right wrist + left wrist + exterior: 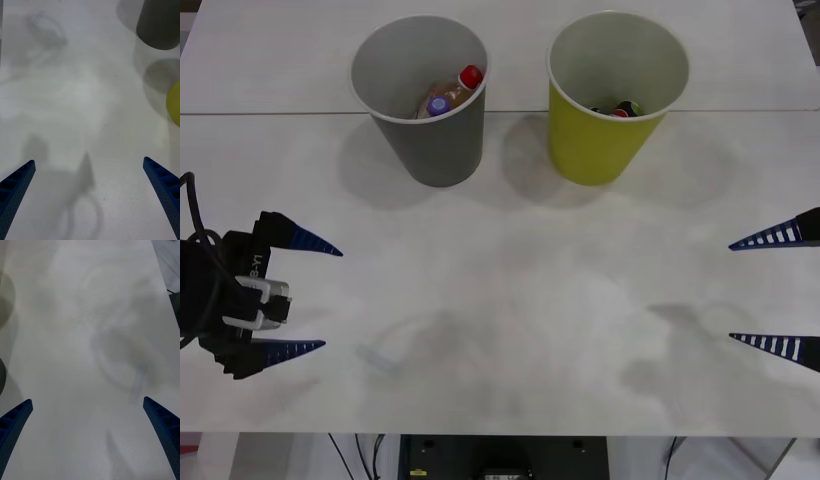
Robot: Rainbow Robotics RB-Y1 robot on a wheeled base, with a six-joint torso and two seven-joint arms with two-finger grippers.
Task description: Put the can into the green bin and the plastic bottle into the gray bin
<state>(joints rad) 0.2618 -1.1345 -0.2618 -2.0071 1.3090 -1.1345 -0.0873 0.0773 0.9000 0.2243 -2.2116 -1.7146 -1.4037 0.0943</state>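
The gray bin (442,150) stands upright at the back left of the table. Inside it lies a plastic bottle (457,91) with a red cap, beside a purple cap. The green bin (588,150) stands upright to its right, and the can (623,108) rests deep inside it, showing just a dark sliver over the rim. My left gripper (331,298) hovers open and empty at the table's left side. My right gripper (731,292) is open and empty at the right edge. The right wrist view shows the gray bin (159,26) and green bin (174,102) ahead of the right gripper (88,160).
The white table (510,300) stretches between the two arms and the bins, with faint shadows on it. Its front edge runs near the bottom of the front view. In the left wrist view, bare tabletop lies ahead of the left gripper (87,400).
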